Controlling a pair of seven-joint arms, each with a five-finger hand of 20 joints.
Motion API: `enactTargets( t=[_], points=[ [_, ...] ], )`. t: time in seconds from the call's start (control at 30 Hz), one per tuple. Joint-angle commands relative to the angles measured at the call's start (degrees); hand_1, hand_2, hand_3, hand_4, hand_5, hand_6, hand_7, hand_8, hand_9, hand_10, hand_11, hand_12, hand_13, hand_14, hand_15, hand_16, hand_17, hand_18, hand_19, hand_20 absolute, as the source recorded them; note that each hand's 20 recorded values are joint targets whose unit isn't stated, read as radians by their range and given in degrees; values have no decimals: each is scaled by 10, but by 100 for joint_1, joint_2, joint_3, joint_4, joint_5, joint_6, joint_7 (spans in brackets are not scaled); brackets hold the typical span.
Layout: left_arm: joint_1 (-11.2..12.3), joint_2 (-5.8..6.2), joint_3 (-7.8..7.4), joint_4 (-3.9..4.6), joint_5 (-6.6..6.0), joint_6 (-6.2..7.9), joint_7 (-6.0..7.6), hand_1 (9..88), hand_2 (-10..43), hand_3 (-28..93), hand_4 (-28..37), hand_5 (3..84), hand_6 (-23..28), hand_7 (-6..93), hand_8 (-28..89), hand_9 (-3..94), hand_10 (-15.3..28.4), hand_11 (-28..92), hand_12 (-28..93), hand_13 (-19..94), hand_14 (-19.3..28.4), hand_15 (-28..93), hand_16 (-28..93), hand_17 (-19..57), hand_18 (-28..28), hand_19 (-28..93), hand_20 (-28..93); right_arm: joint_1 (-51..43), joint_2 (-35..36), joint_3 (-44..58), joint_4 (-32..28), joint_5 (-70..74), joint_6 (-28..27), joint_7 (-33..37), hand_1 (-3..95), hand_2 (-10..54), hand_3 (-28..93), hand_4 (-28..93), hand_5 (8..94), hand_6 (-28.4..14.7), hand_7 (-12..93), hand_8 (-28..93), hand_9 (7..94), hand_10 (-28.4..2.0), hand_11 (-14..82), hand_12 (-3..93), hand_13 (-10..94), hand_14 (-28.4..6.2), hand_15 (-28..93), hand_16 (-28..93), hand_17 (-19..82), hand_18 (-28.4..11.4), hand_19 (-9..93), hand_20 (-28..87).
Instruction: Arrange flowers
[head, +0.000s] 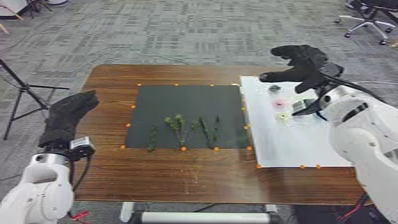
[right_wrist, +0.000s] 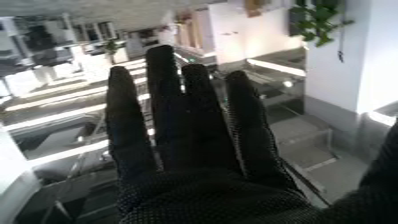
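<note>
The brown table (head: 178, 175) is spanned between the two arms, its left edge overlapped in the head view by the left robot hand (head: 71, 111) and its far right corner by the right robot hand (head: 313, 67). The white sheet (head: 311, 147) is laid below the right robot hand, its near edge well apart from it. The dark mat (head: 182, 102) is set between the hands; a strip of bare wood is left between its left edge and the left robot hand, and a broader one along its near edge.

The left robot hand is held mostly closed, the right one wide, fingers straight; in the right wrist view the right robot hand (right_wrist: 200, 192) is seen with its fingers slightly parted and nothing gripped.

On the mat, to the left of the right robot hand, are laid a leafy sprig (head: 177, 123), two slim stems (head: 216, 131) and a thinner stem (head: 153, 137), the last being nearest the left robot hand. On the sheet, nearer the robot than the right robot hand, are placed a pink flower (head: 280, 103), a pale yellow flower (head: 284, 116) and a grey-green piece (head: 274, 88).
</note>
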Motion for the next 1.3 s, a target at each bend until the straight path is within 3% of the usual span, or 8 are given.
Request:
enactTargets(
  t=[0.03,0.13,0.27,0.47,0.57,0.9,1.3],
  points=[
    [64,-17,7,42,220,63,3,287,39,658,-204,492,55,192,-74,461,144,233,125,362,184,193,33,41,141,123,171,-736,328,-24,409,-689,1266,-212,261,-95,611,-221,483,-49,114,-42,635,-147,116,194,670,-123,262,334,289,-216,499,508],
    [56,-54,26,50,215,39,-35,287,39,660,-205,492,55,193,-75,462,144,234,125,362,184,197,32,41,142,123,174,-726,243,-198,571,-772,1354,158,328,-95,621,-201,518,-34,153,-51,709,-129,179,206,764,-78,379,343,331,-219,642,564],
    [62,-77,27,44,262,-125,-115,287,38,661,-206,492,55,193,-76,461,143,234,124,362,184,201,31,39,144,130,179,-630,165,-454,806,-1182,1273,581,345,-95,597,-192,561,-27,174,-53,763,-117,208,213,852,-46,412,339,422,-206,751,574],
    [108,-77,-21,27,280,-83,-96,286,38,661,-207,490,55,192,-75,460,143,235,125,361,184,201,30,38,146,132,179,-531,101,-659,1005,-1411,659,885,334,-95,573,-190,637,-30,176,-48,820,-102,247,231,911,-19,447,351,503,-186,846,542],
    [150,-78,-11,24,257,-71,-127,286,39,660,-206,490,54,192,-75,460,143,234,124,361,184,201,30,37,146,130,179,-419,93,-735,1119,-1314,403,956,339,-95,566,-190,658,-37,175,-45,833,-102,253,234,919,-17,450,355,522,-180,865,531],
    [168,-150,60,44,275,-276,-212,287,39,658,-205,488,55,192,-76,459,143,234,124,361,186,203,30,37,146,131,179,-276,60,-911,1373,-1470,267,995,344,-95,558,-181,681,-40,172,-42,855,-105,253,235,932,-14,442,362,536,-175,882,501],
    [128,-191,67,49,234,-285,-231,286,38,659,-205,487,55,191,-75,458,143,234,125,359,186,202,29,36,147,132,179,-277,-134,-1026,1644,-1521,76,1024,340,-95,552,-179,698,-45,170,-39,862,-107,253,236,937,-13,438,368,544,-172,886,491]
  ],
)
